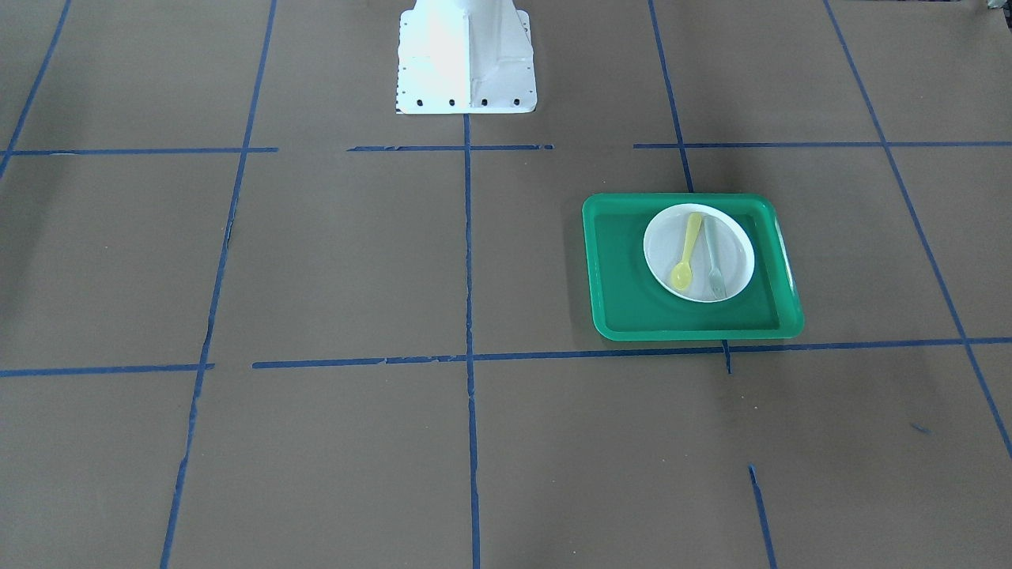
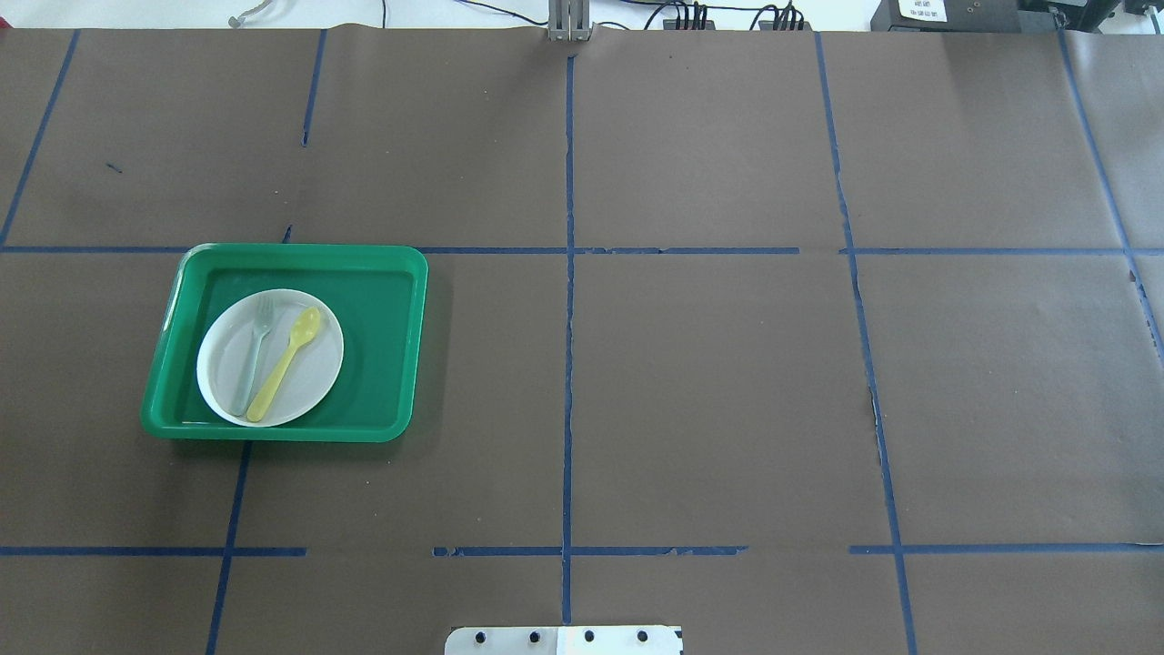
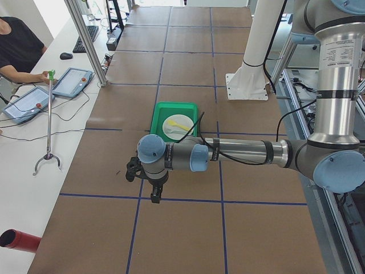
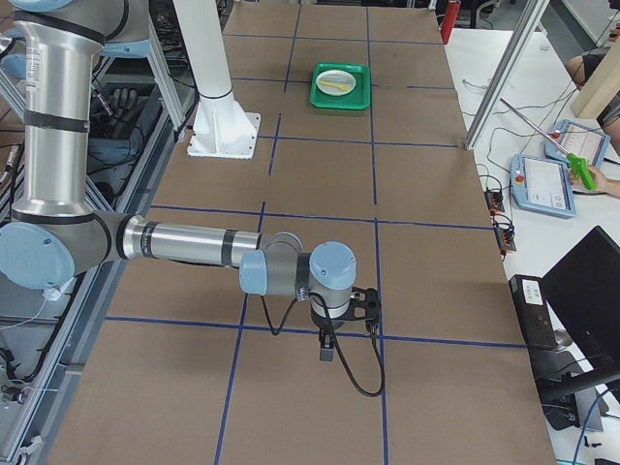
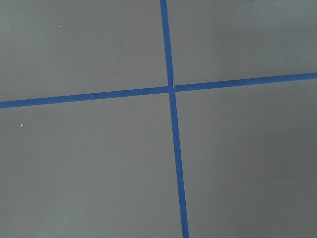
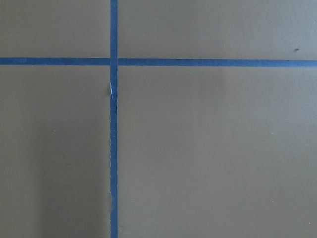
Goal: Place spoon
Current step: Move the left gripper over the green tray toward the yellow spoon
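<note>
Spoon [image 1: 688, 249] lies on white plate [image 1: 735, 237], just beside fork [image 1: 714, 261]; plate sits in green tray [image 1: 624, 300]. Left tool [image 3: 155, 197] and right tool [image 4: 327, 351] hang well apart from plate; I cannot tell their opening. Placement judged complete if plate is target.

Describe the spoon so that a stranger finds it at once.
A green tray stands on the robot's left side of the table, with a white plate in it. On the plate, the spoon is yellow; the neighbouring fork is pale grey.
</note>
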Controlling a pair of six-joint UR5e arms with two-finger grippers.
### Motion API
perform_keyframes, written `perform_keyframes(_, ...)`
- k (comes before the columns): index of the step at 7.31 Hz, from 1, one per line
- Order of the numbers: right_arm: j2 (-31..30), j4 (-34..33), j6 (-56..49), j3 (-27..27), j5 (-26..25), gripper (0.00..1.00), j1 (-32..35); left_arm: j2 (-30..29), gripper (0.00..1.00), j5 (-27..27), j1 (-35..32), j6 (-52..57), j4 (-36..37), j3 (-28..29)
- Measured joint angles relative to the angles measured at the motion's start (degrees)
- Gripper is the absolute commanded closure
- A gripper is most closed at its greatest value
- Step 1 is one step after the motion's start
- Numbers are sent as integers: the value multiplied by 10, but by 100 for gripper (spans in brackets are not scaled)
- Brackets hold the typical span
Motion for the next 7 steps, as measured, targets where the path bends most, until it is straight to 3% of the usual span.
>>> perform_keyframes(4, 0, 0, 0, 0, 0, 0, 0, -15, 0, 3, 3, -1, -3, -20)
perform_keyframes(7, 0, 0, 0, 0, 0, 0, 0, -37, 0, 15, 66, -130, -3, -114)
